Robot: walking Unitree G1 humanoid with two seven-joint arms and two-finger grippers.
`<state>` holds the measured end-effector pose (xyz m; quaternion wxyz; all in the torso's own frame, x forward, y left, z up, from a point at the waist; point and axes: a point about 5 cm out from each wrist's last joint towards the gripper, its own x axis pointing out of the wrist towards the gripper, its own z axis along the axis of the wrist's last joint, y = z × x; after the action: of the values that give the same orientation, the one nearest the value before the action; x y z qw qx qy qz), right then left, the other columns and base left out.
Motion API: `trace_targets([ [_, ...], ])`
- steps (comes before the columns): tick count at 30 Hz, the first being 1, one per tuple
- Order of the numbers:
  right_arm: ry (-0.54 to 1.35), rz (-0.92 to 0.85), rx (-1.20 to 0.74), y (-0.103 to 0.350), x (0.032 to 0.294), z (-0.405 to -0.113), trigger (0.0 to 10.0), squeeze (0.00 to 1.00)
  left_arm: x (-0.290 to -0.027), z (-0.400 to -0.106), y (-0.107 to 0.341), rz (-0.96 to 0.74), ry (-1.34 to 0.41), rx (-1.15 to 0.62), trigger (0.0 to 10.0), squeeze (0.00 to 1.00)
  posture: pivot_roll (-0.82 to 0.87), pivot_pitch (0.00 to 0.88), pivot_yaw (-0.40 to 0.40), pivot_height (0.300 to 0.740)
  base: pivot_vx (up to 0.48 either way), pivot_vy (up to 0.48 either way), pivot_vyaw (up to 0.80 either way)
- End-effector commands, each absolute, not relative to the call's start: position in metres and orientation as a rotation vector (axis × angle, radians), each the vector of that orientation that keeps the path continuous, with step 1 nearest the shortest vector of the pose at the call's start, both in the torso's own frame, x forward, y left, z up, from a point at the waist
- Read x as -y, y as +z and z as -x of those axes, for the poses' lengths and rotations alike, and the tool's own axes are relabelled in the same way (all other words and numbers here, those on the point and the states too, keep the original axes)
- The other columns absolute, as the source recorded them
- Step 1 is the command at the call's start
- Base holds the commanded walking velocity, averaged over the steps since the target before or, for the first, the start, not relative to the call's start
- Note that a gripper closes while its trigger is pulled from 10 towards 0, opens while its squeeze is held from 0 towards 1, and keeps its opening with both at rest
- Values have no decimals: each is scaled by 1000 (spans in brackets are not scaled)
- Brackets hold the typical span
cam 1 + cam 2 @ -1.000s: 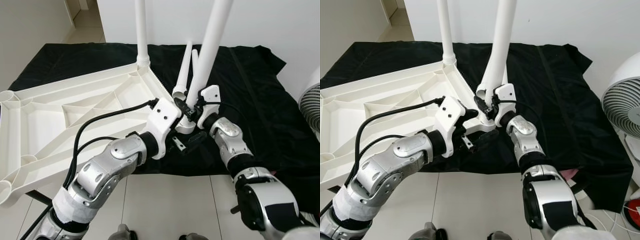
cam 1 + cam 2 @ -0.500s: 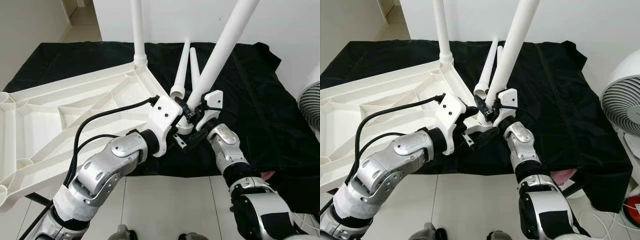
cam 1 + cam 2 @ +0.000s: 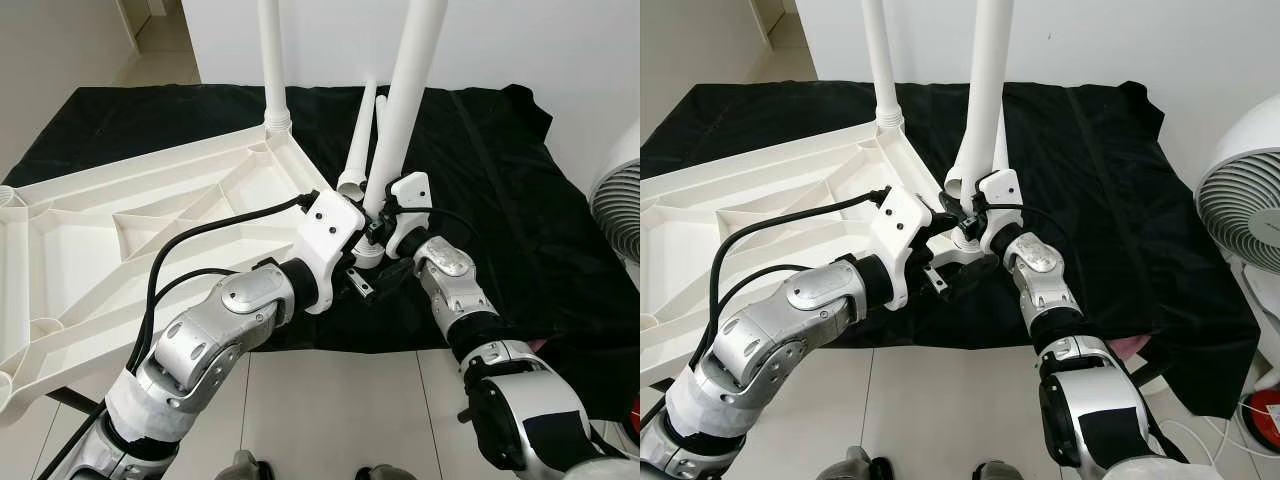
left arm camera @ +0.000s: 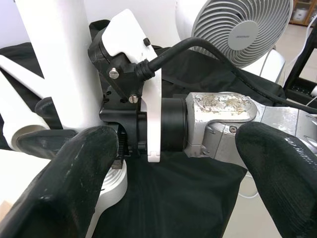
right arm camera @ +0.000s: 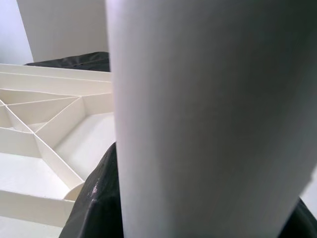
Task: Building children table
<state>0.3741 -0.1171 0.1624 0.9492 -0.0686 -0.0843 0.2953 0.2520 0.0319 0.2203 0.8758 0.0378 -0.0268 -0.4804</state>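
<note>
Right wrist view: smooth white cylindrical leg (image 5: 208, 119)

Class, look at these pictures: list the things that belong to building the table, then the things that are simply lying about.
Part of the job:
- upturned white tabletop
- leg already fitted at the far corner
- leg being set in the near corner, held by the right gripper
- two loose legs on the cloth
- left gripper, beside that corner

Just lying about:
- black cloth
- white fan
</note>
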Motion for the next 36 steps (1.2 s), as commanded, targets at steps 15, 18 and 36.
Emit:
trace_targets([
  [15, 339, 62, 12, 126, 121, -369, 10000, 0, -29, -247, 222, -86, -1085, 56, 10000, 0, -43, 82, 40, 740, 0, 0, 0],
  [18, 254, 33, 20, 129, 115, -370, 10000, 0, -28, -247, 222, -84, -1090, 57, 10000, 0, -44, 76, 36, 740, 0, 0, 0],
  [36, 70, 44, 45, 129, 91, -360, 10000, 0, -23, -246, 221, -75, -1091, 63, 10000, 0, -40, 53, 6, 740, 0, 0, 0],
])
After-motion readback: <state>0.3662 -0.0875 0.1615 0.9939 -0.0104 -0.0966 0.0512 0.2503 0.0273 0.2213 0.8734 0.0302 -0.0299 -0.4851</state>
